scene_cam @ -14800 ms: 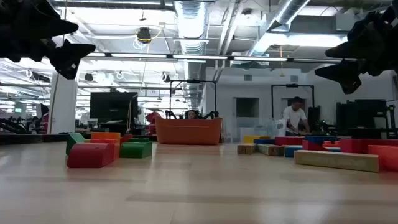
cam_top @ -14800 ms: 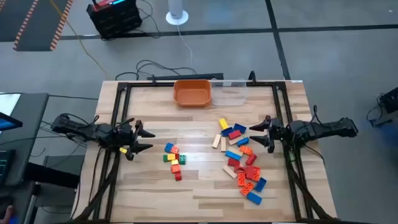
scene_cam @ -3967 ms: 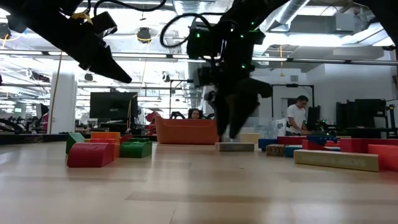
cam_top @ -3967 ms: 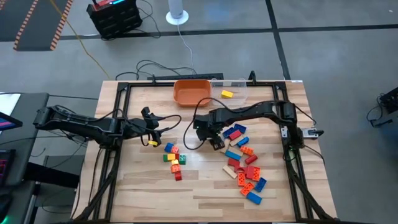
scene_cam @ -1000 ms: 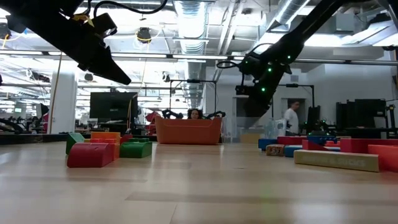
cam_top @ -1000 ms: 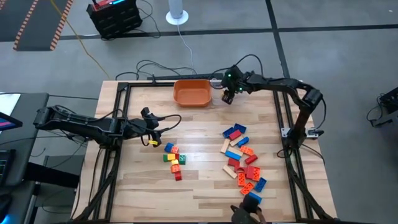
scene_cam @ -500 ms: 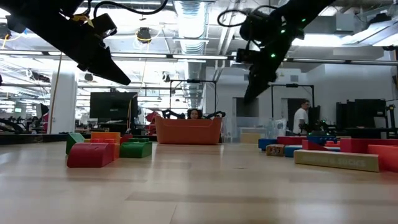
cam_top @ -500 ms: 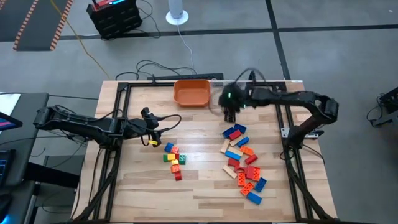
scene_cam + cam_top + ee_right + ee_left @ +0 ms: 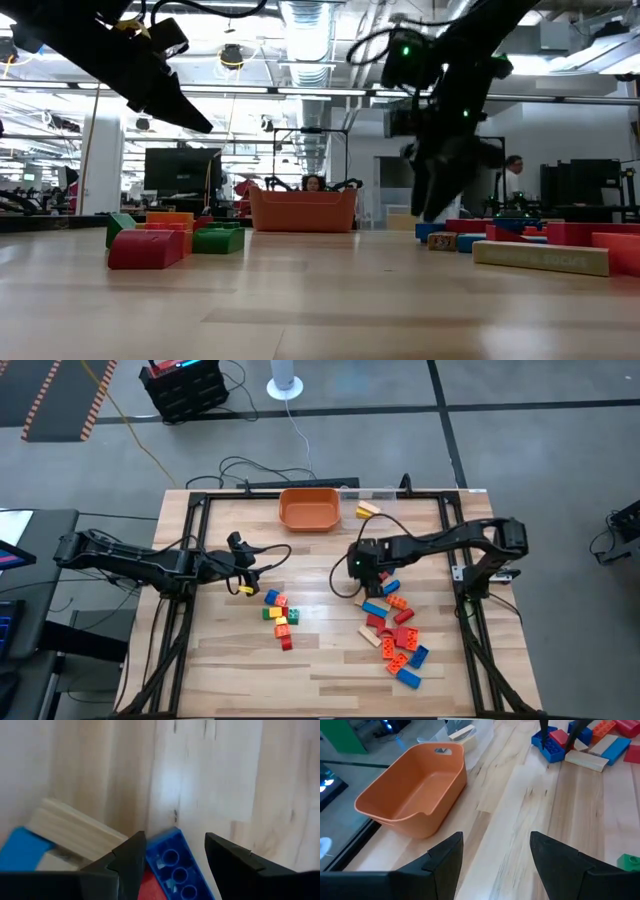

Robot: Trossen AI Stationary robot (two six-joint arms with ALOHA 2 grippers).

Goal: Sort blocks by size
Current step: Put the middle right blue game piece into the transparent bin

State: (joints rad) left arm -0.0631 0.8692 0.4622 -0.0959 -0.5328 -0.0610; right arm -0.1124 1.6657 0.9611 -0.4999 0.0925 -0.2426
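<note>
From where I stand the sorting looks barely begun: only a couple of pale and yellow pieces (image 9: 367, 510) lie in the clear container (image 9: 378, 495) at the far edge, the orange bowl (image 9: 309, 508) beside it shows an empty, smooth moulded inside, and nearly all the blocks (image 9: 392, 622) sit loose on the surface (image 9: 320, 660). They form two groups, a small cluster of short cubes (image 9: 279, 616) near the middle and a longer scatter of mostly rectangular bricks toward the right side. The right tool (image 9: 364, 567) hangs just above the far end of that scatter, fingers spread with nothing between them, right over a studded blue brick (image 9: 180, 868) that touches a plain wooden-looking tan bar (image 9: 75, 834). The left tool (image 9: 240, 563) waits over bare wood left of the cubes, its fingers apart and empty. The bricks are glossy hard plastic with sharp edges and round studs; the surface is pale planked wood with a light grain.
</note>
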